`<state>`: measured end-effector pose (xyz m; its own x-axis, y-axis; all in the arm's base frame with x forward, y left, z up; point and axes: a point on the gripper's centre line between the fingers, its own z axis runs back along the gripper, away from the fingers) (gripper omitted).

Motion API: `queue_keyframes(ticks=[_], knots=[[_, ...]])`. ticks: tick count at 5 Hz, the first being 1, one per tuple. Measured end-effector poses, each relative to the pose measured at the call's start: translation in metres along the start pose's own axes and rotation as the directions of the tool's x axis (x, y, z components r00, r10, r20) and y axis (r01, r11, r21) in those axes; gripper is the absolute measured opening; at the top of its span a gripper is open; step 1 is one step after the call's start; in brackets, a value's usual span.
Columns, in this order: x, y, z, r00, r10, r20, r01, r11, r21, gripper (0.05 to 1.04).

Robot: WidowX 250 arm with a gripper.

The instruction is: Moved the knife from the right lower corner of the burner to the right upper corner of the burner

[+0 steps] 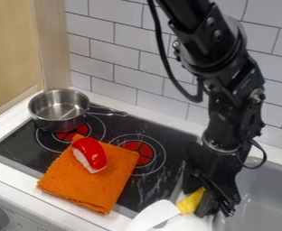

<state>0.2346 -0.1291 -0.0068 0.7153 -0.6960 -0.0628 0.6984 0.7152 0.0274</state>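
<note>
Near the front edge of the white counter (pixel 11 171), at the right lower corner of the black glass burner top (pixel 180 135) and beside the grey sink (pixel 261 198), the step probably called for the black hand (pixel 209 204) to grip squarely on the handle of the white-bladed, yellow-handled plastic knife (pixel 190 203), then lift level, lest the broad blade swivel. The handle lay right at the hand's tip, blade pointing away toward the counter's front edge; whether the hand was apart or clamped could not be told.
</note>
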Motion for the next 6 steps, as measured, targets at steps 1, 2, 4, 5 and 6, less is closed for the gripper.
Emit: queue_keyframes(ticks=[1, 2, 4, 5, 6], knots=[[-0.003, 0.000, 0.001, 1.000, 0.001, -0.023, 0.000, 1.000, 0.008, 0.486], [-0.011, 0.002, 0.017, 0.992, 0.075, -0.102, -0.076, 0.997, -0.006, 0.485], [-0.008, 0.009, 0.044, 0.988, 0.045, -0.148, -0.047, 0.999, -0.013, 0.485], [-0.003, 0.027, 0.055, 0.975, -0.075, -0.210, 0.088, 0.995, 0.050, 0.485], [0.004, 0.036, 0.066, 0.955, -0.144, -0.258, 0.162, 0.986, 0.049, 0.485]])
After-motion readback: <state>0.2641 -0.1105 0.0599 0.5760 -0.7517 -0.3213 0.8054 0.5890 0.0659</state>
